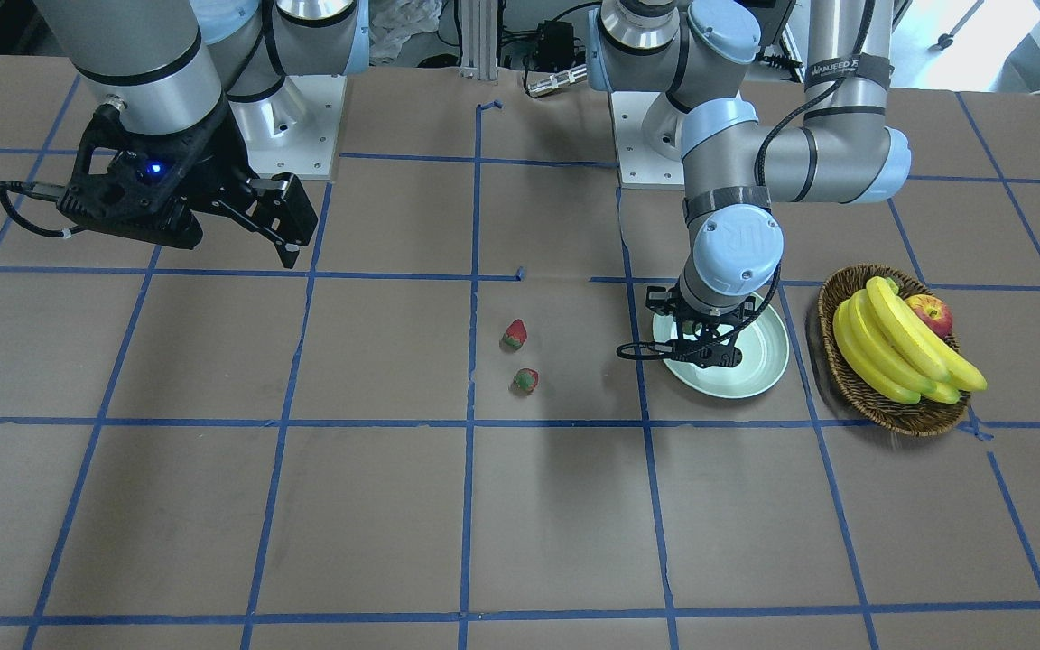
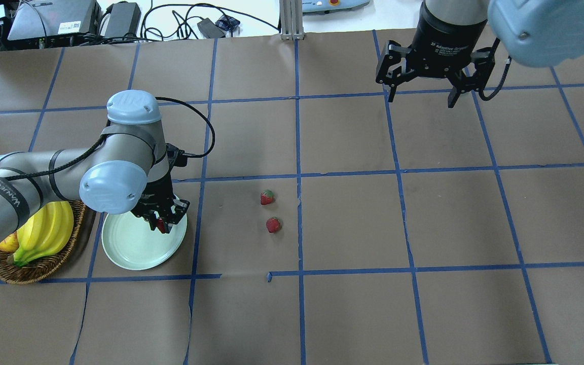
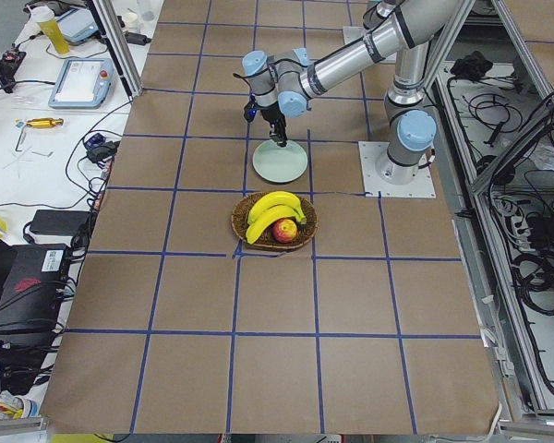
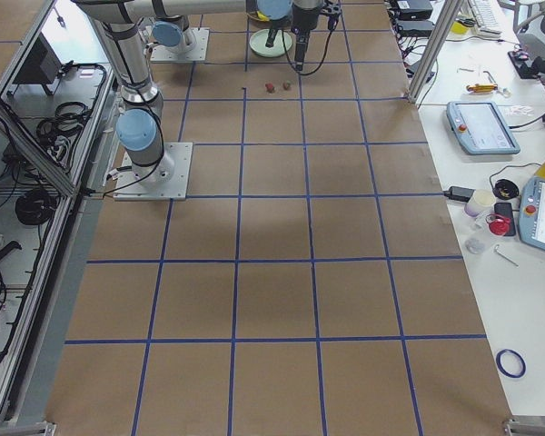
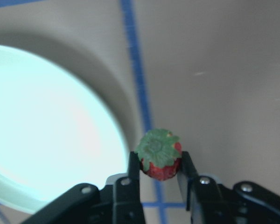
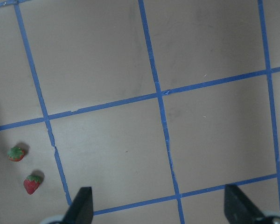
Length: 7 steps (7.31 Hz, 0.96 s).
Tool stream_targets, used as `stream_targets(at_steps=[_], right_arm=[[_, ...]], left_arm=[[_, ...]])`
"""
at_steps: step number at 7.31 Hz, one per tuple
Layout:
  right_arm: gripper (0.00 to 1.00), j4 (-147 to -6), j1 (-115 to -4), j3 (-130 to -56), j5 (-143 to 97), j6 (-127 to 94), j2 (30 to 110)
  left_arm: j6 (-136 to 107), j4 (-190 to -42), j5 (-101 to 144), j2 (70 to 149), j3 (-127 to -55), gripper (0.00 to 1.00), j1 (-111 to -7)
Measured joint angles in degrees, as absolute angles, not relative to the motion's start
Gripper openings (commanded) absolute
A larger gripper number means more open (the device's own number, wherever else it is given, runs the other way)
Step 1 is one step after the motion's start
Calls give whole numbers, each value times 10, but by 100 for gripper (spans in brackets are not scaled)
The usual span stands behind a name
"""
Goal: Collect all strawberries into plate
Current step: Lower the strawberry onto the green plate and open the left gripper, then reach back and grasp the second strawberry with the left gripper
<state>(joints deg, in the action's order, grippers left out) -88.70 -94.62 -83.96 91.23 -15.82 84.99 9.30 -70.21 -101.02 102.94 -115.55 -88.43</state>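
Observation:
My left gripper (image 2: 161,224) is shut on a strawberry (image 5: 159,158), red with a green cap, held above the right rim of the pale mint-green plate (image 2: 135,246). In the left wrist view the plate (image 5: 42,135) fills the left side and the berry hangs over its edge. Two more strawberries lie on the brown table near the middle: one (image 2: 267,197) farther, one (image 2: 273,224) nearer; they also show in the front view (image 1: 515,334) (image 1: 525,380) and the right wrist view (image 6: 16,153) (image 6: 32,184). My right gripper (image 2: 421,94) is open and empty, high above the far right of the table.
A brown wicker basket (image 2: 43,266) with bananas (image 2: 43,230) and an apple (image 1: 931,314) stands right beside the plate, on its left in the overhead view. Blue tape lines grid the brown table. Cables and boxes lie beyond the far edge.

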Motion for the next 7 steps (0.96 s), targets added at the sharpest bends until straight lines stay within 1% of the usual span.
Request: stream_targets(at_steps=[2, 5, 7], right_arm=[[100, -887, -947, -840, 912, -158, 850], [100, -887, -947, -840, 912, -158, 850], [100, -887, -947, -841, 912, -158, 850]], left_arm=[[69, -681, -997, 1033, -1142, 100, -918], [-79, -618, -911, 1069, -1087, 100, -982], [-150, -545, -883, 1106, -1077, 90, -1027]])
